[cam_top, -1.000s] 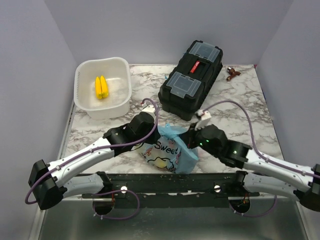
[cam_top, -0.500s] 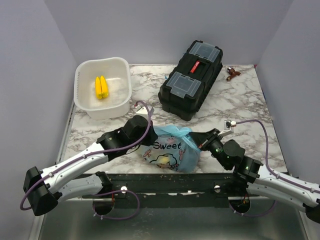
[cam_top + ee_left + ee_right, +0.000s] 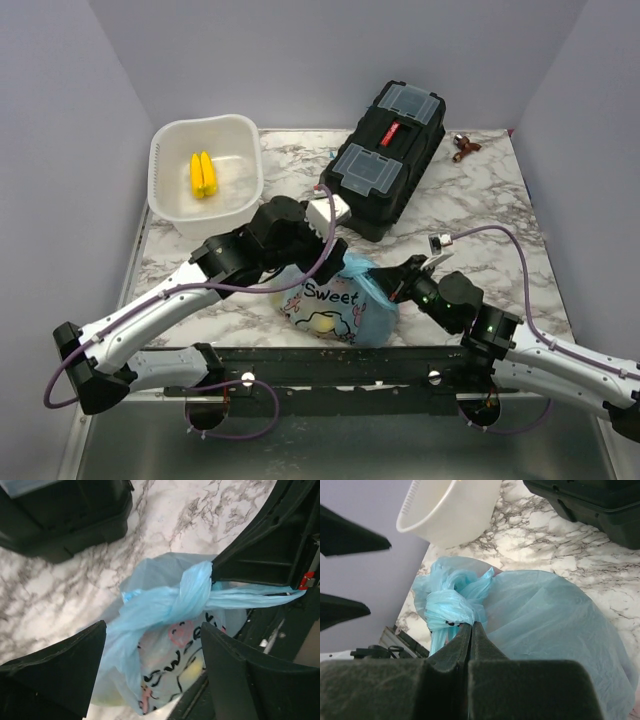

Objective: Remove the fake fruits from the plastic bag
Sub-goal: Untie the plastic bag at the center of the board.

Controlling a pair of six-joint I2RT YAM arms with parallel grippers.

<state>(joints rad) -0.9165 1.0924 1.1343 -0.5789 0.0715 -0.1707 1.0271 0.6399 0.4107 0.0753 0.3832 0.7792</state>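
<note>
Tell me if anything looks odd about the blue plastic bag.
The handles of the thin light-blue plastic bag are tied into a knot, so its mouth is closed, with a round yellowish fruit showing through. The right gripper pinches one strand.

Near centre: light-blue translucent bag [image 3: 352, 312], black lettering, pink-and-white print, yellow showing through. White-grey marbled table [image 3: 480, 210]. Far right: black toolbox [image 3: 385, 165], red label [image 3: 397, 131]. Far left: white tub [image 3: 160, 150], yellow sticks [image 3: 203, 174].
</note>
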